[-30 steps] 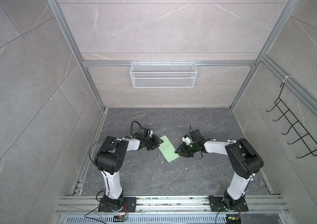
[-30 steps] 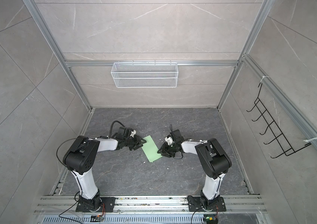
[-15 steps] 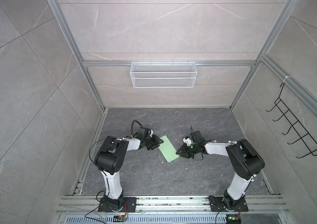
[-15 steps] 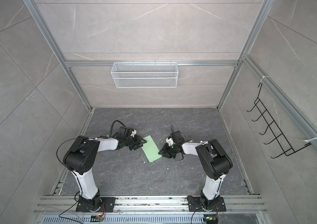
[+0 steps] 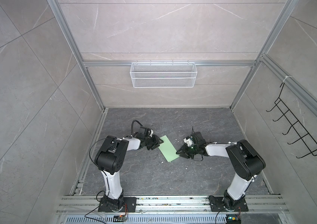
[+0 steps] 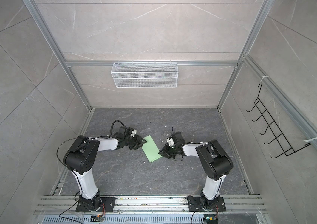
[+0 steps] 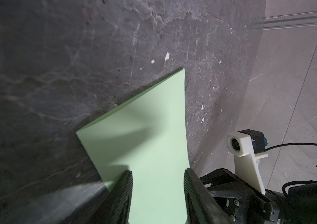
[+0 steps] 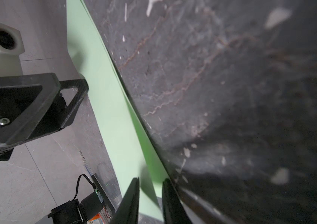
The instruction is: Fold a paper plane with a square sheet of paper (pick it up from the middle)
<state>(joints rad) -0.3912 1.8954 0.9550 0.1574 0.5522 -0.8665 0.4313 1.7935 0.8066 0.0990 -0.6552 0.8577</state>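
The square sheet of paper (image 5: pixel 168 148) lies flat on the dark floor (image 5: pixel 153 178), near the middle of both top views. It looks like a long strip now, not a square, so I think it is folded in half. It has no pointy nose and no wings yet, so I think we are near the start of the job.

My left gripper (image 5: pixel 159 142) is at the upper left end of the strip. In the left wrist view its two fingers (image 7: pixel 126 180) stand well apart, low in the frame, with green paper showing between them. It is not pinching anything. I cannot tell if it presses the paper down.

My right gripper (image 5: pixel 179 152) is at the long edge on the lower right. In the right wrist view its fingers (image 8: pixel 134 186) are close together, but a small gap shows, and the paper edge runs into that gap. A brighter green layer peeks out under the top one there.

I think I am about to grab that edge. Next, the fingers must pinch only the top layer, while the other end stays put.
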